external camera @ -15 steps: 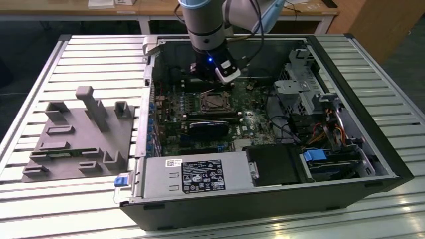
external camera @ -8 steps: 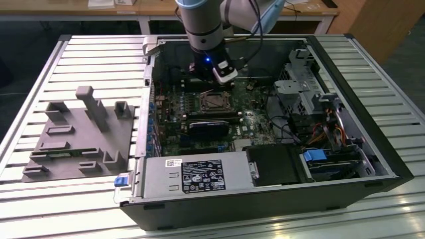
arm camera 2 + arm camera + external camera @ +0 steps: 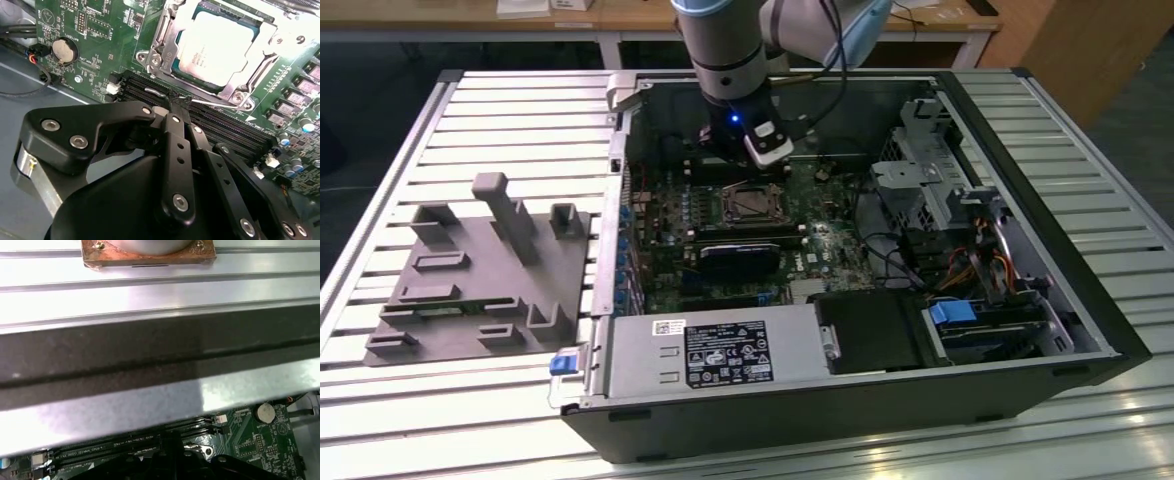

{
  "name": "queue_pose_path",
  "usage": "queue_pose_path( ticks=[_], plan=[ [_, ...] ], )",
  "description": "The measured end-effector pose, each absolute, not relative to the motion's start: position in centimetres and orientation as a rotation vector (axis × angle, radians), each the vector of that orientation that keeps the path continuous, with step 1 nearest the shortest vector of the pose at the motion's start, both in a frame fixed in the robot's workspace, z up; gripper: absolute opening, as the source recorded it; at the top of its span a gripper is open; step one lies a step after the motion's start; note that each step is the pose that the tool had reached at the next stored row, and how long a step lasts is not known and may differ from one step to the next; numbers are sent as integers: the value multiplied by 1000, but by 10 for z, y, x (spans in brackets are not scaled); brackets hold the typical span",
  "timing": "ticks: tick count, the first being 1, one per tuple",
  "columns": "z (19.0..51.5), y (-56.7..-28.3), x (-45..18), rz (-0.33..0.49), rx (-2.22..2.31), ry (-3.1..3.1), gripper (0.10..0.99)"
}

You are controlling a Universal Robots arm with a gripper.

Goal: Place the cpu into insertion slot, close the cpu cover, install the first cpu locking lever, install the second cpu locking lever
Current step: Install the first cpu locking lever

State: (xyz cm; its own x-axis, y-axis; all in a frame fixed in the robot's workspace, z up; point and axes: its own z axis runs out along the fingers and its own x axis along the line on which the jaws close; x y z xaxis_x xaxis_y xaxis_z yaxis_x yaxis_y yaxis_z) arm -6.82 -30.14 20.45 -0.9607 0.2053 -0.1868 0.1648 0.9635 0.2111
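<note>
In the second wrist view the cpu [image 3: 215, 47] lies flat in the insertion slot [image 3: 176, 76], its pale metal top showing through the window of the cpu cover [image 3: 161, 36], which is folded down over it. A thin wire locking lever [image 3: 217, 104] runs along the socket's near edge. My gripper [image 3: 179, 101] is shut, its black fingertips [image 3: 175, 120] meeting at the lever's hooked end; whether they clamp it I cannot tell. In the exterior view the gripper [image 3: 766, 160] hangs just behind the insertion slot [image 3: 750, 203] inside the open computer case.
Long black memory slots [image 3: 225, 127] lie between gripper and socket, and a coin battery [image 3: 65, 49] sits nearby. The case wall [image 3: 150, 355] stands close behind. A power supply [image 3: 707, 350], drive cage [image 3: 921, 170] and cables crowd the case. A grey fixture [image 3: 480, 270] rests at the exterior view's left.
</note>
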Motion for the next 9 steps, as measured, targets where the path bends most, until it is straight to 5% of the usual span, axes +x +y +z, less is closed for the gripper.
queue_pose_path(
  ticks=[9],
  plan=[
    [201,-301,-68,268,307,2902,102]
  ],
)
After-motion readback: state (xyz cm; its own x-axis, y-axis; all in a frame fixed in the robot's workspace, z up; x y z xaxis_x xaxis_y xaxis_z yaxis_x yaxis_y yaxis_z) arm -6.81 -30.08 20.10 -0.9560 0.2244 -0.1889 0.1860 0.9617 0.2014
